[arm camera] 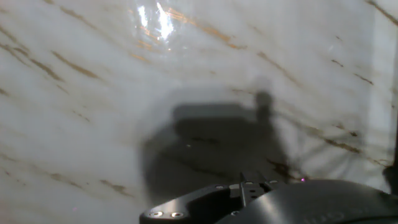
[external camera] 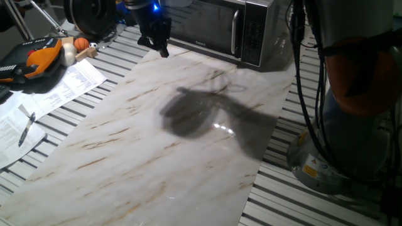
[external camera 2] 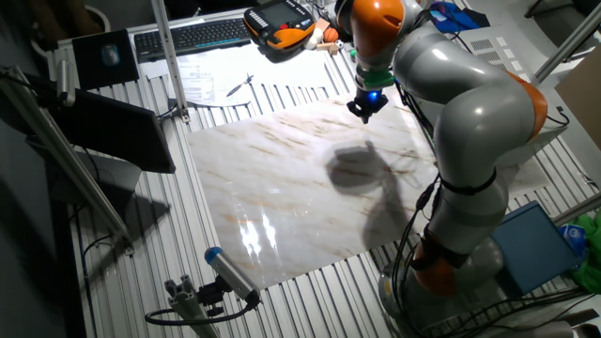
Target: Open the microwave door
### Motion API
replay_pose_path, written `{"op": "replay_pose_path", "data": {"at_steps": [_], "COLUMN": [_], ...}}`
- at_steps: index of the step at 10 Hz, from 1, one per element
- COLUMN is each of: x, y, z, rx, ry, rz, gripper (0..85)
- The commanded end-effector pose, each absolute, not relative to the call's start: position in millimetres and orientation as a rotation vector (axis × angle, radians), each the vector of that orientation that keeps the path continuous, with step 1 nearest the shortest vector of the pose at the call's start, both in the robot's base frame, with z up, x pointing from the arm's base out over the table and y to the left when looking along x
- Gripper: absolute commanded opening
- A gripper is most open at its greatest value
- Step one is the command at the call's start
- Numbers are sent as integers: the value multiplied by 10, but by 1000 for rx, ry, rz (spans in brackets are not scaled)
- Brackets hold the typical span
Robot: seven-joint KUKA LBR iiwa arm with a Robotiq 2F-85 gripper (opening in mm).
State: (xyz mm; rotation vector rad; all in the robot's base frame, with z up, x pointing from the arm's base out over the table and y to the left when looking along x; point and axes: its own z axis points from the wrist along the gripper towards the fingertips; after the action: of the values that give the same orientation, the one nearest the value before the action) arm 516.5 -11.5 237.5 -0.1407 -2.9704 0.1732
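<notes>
One fixed view shows the big silver steel microwave point(external camera: 226, 28) standing at the far end of the table, past the white marble board with brown streaks point(external camera: 157, 138). Its dark glass microwave door point(external camera: 201, 22) with the silver frame is shut flat against the box. The upright silver bar handle point(external camera: 235, 32) sits at the door's right side, just beside the dark strip of buttons point(external camera: 253, 34).

The black two-finger gripper point(external camera: 160, 45) hangs over the far left corner of the marble board, in front of the door's left part and not touching it. A small blue light glows above it. Its fingers are closed.

Left of the board lie white printed papers point(external camera: 69, 85) with a pen point(external camera: 27, 127), an orange and black hand controller point(external camera: 34, 56) and a small orange ball point(external camera: 81, 43).

The hand view looks down at the marble, with a dark shadow across it.

The other fixed view shows the grey and orange robot arm point(external camera 2: 460, 103) bending over the board.
</notes>
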Motion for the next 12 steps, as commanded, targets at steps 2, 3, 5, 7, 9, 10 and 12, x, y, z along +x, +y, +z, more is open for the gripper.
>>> {"op": "replay_pose_path", "data": {"at_steps": [2,3,5,7,9,10,12], "x": [5146,5143,5171,5127,4962,4865,4717], "y": [-474,-635,-1071,-1396,-1628,-1718,-1819], "z": [2348,2318,2303,2313,2236,2187,2135], "rx": [-101,-50,19,83,69,77,87], "ry": [-2958,-2941,-2934,-2912,-2888,-2894,-2908], "rz": [206,265,168,197,246,244,236], "gripper": [0,0,0,0,0,0,0]}}
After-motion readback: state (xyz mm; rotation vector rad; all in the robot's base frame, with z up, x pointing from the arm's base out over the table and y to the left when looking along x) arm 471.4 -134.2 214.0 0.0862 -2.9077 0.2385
